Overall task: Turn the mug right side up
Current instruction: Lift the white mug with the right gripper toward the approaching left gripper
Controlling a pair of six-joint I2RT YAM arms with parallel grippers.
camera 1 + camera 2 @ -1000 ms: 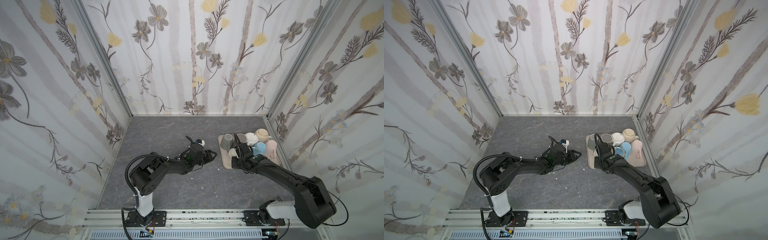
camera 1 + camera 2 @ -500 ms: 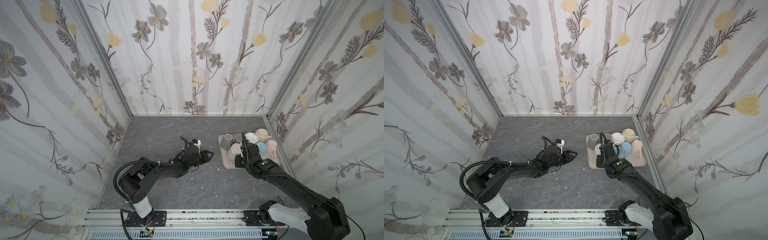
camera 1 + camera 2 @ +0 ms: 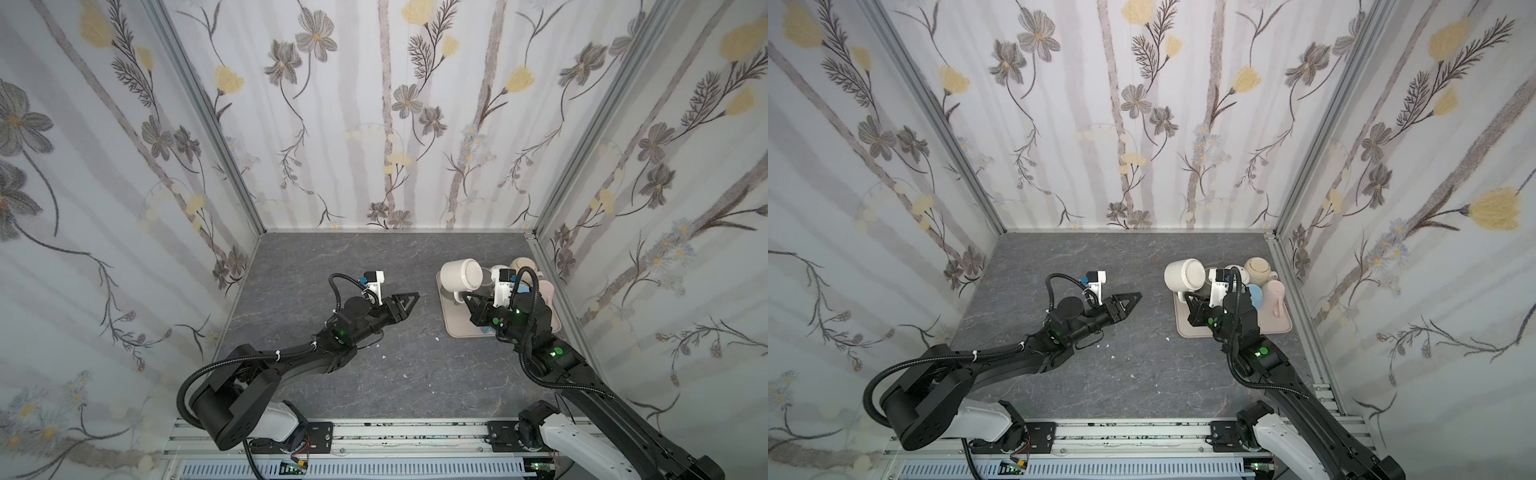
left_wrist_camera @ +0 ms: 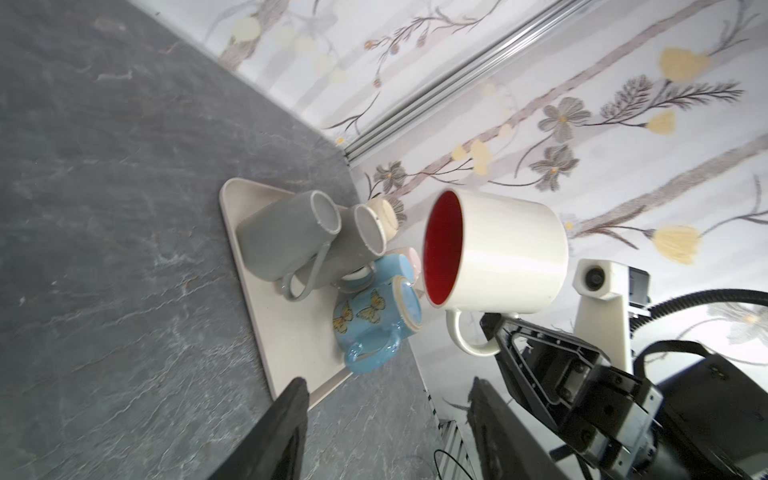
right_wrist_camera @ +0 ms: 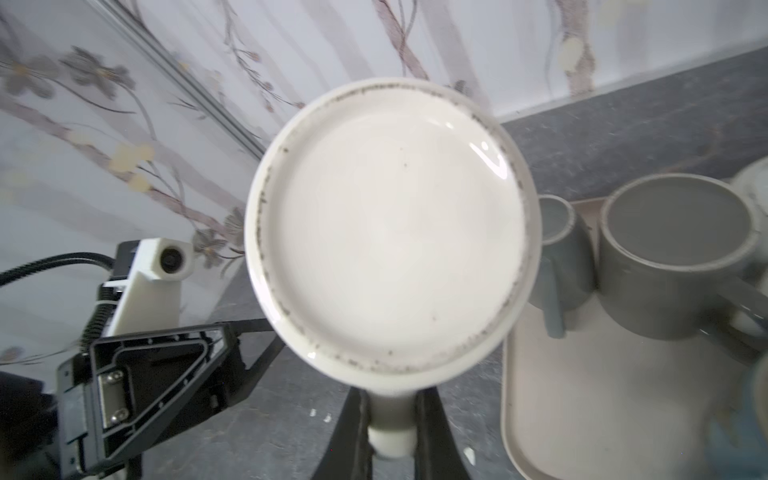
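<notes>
Grey slate-look tabletop with flowery wallpaper all round, that's my booth. At about 2 o'clock on it I've got the white mug up in the air, over the 10 o'clock corner of the tray. My right gripper is pinched tight on the handle, and nothing else touches the mug.

Right now it's on its side. The base faces my right wrist cam and the red inside points toward 9 o'clock, straight at my left gripper. That one is spread fairly wide with nothing in it, near the middle of the table and well apart from the mug.

I'd call the flip roughly half done. Notes to self on doing the rest well:

- Roll the right wrist so the mouth comes up, slowly. All the weight hangs off a thin handle, so I'd guess the mug could swivel in the pinch if I jerk it.
- Stay high while turning. The grey mugs crowd the tray's 10-to-11 o'clock side, and the blue butterfly mug is near 6 o'clock.
- Set it down on the bare 8 o'clock corner of the tray, base flat, before letting go.
- If the grip feels sketchy, the left can come in and steady the body.
</notes>
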